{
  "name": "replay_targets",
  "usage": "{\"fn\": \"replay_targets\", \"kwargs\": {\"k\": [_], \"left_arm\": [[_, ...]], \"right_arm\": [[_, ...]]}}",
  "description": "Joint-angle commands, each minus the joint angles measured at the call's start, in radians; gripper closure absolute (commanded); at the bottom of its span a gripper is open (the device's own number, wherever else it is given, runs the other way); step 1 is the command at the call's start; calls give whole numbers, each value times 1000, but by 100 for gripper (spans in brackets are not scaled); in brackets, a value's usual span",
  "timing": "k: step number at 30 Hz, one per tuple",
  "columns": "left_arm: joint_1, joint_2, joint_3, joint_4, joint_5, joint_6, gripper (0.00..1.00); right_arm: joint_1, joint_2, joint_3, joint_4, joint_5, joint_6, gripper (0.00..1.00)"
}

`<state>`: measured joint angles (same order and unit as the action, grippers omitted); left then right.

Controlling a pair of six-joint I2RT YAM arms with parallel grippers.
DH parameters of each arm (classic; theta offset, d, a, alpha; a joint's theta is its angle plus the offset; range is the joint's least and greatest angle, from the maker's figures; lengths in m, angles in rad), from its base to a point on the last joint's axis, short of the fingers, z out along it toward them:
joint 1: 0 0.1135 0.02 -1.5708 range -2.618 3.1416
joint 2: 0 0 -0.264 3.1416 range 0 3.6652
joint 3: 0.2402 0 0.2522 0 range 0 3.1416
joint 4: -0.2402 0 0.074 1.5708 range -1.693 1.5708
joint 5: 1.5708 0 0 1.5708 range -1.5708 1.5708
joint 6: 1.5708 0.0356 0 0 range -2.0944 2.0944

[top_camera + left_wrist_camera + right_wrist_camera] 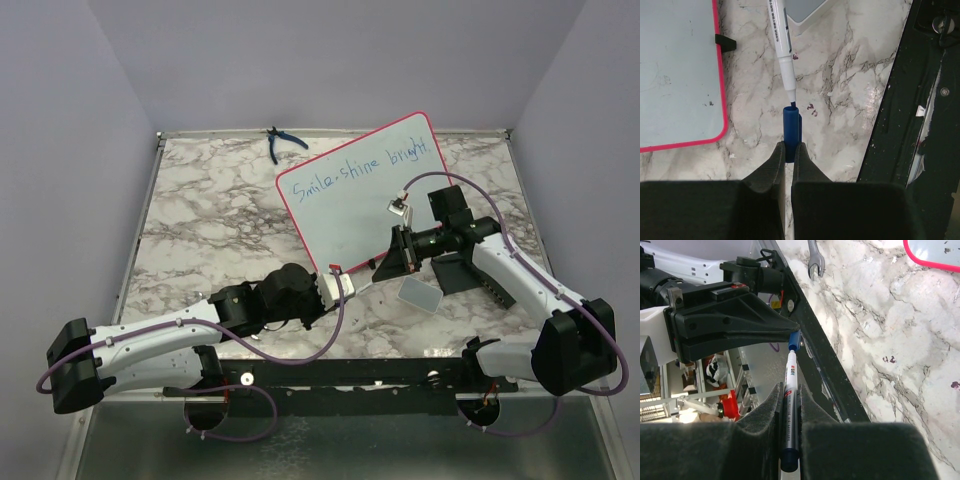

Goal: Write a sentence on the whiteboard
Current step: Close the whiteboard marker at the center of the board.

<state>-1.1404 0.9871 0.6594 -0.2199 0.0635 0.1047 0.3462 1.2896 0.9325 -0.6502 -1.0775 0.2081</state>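
L gripper (788, 150): fingers clamped on small blue plastic cap (791, 125), back end hid | R gripper (790, 399): fingers clamped on thin white marker pen (791, 377), tip at cap mouth | big white red-framed whiteboard (345, 225) mid-table, part hid by R arm (520, 280) | blue handwritten sentence (360, 168) along far edge, tiny

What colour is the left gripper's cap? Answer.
Blue cap, clearest in the left wrist view.

From high behind the near edge, looks down over the whole marble table (200, 200) and whiteboard (350, 215). From the left wrist, close in, faces the blue cap (791, 131) and marker (781, 45) head-on. From the right wrist, equally close, takes in both from the opposite end.
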Motion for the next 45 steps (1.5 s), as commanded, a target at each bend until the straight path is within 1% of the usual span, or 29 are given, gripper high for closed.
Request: {"fn": "replay_targets", "kwargs": {"k": [1,6,16,24,32,36,37,42,45], "left_arm": [[-4,-6,5,23,23,-11,100],[-4,8,15,26,33,-20,100],[-4,40,40,47,10,-44,100],[-4,32,35,95,14,-85,100],[-4,5,18,108,17,-88,100],[-4,24,26,111,-18,-101,100],[-4,32,31,115,-29,-132,100],[-4,66,19,213,-77,-218,100],[-4,63,-21,309,-105,-254,100]], "right_arm": [[7,10,22,-3,10,-2,99],[11,11,16,10,10,4,99],[38,14,-4,64,-1,44,100],[54,8,-27,78,56,50,99],[56,19,-41,81,98,45,99],[62,15,-46,105,90,59,99],[71,14,-49,119,90,68,99],[133,20,-71,168,123,109,100],[149,29,-85,167,150,108,99]]}}
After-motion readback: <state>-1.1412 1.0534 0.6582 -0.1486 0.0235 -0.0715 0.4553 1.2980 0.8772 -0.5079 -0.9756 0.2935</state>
